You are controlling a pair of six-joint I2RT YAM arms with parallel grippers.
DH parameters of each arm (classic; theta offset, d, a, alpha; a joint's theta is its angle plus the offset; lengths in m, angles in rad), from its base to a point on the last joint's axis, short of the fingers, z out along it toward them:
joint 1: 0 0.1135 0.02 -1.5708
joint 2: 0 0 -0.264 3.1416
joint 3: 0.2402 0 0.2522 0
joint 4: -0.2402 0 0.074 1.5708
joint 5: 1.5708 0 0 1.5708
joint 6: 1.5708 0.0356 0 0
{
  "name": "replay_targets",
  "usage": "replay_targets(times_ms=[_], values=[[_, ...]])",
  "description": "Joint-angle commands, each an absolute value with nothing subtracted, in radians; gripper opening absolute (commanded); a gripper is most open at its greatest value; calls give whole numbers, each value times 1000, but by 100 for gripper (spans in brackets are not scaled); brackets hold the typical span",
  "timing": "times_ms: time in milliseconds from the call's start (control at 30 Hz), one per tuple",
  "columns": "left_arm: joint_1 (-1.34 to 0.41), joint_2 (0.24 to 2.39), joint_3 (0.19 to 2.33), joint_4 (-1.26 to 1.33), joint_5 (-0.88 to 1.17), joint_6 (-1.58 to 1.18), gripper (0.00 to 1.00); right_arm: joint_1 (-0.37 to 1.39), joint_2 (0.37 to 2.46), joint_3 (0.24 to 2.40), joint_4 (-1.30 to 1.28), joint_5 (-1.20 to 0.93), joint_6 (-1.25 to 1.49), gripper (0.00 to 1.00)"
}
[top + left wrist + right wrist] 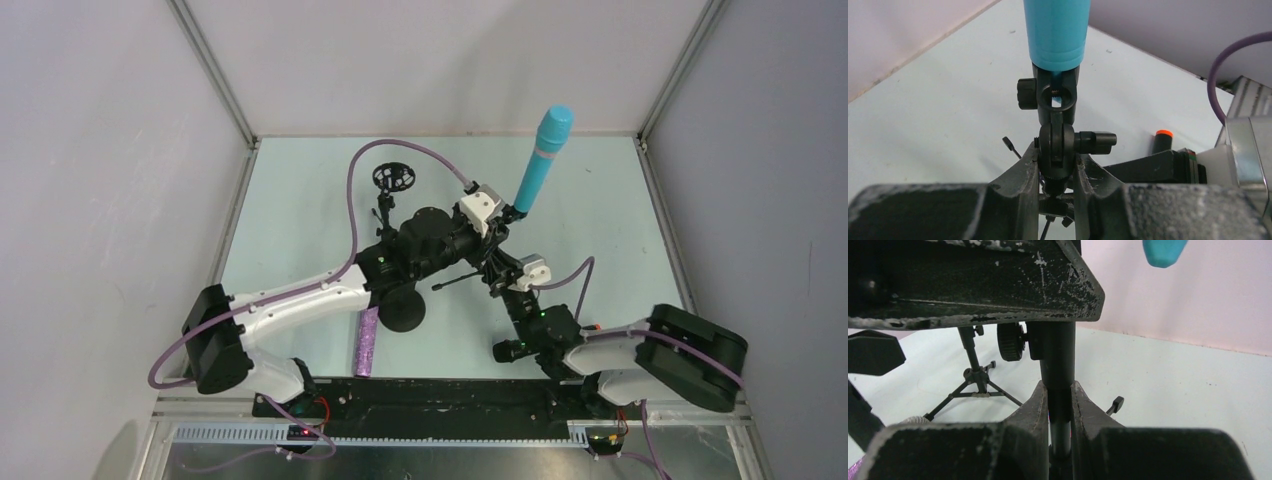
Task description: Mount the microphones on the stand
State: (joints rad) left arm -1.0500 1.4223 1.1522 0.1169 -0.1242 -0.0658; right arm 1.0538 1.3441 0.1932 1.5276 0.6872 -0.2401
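The cyan-blue microphone (541, 158) stands tilted in the clip of a black stand (497, 262); it also shows in the left wrist view (1057, 32). My left gripper (1055, 161) is shut on the stand's swivel joint (1057, 145) just below the clip. My right gripper (1059, 396) is shut on the stand's pole (1058, 360) lower down. The purple glitter microphone (367, 341) lies on the table near the left arm. The black microphone's orange end (1163, 134) shows behind my left fingers.
A second small tripod stand with a round mount (393, 180) stands at the back left, also seen in the right wrist view (975, 380). One stand leg tip (1118, 402) pokes out to the left. Grey walls enclose the table (600, 220).
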Motion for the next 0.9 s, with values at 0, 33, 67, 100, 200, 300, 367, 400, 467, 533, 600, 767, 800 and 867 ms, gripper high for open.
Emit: replay_targets(times_ms=[0,33,67,100,200,300,367,400,467,533,600,767,800,867], values=[[-1032,1287,1265,487,63,32,0,968,1226,126,1240,620,-150,0],[-1024,1283,1261,485,134,34,0,954,1171,123,1151,559,-129,0],[-995,1276,1255,483,173,21,0,916,1144,120,1097,526,-90,0],[-979,1274,1252,483,267,14,0,883,1100,106,1084,471,-75,0],[-891,1280,1267,483,449,-101,0,826,1048,88,1037,428,-46,0],[-857,1283,1283,482,558,-140,0,805,1028,81,1026,459,-42,0],[-854,1282,1286,487,547,-142,0,805,1035,83,1035,492,-37,0],[-854,1282,1289,488,535,-154,0,807,1041,85,1042,505,-32,0],[-855,1283,1293,495,478,-181,0,822,1070,96,1059,549,-37,0],[-865,1285,1296,502,420,-190,0,846,1100,103,1094,600,-57,0],[-891,1288,1295,515,310,-175,0,878,1135,110,1138,647,-94,0],[-1005,1312,1314,541,58,-76,0,983,1240,140,1300,805,-231,0],[-1013,1319,1322,542,-1,-74,0,1005,1280,148,1330,845,-252,0],[-1031,1335,1346,543,-91,-88,0,1041,1354,162,1442,913,-333,0]])
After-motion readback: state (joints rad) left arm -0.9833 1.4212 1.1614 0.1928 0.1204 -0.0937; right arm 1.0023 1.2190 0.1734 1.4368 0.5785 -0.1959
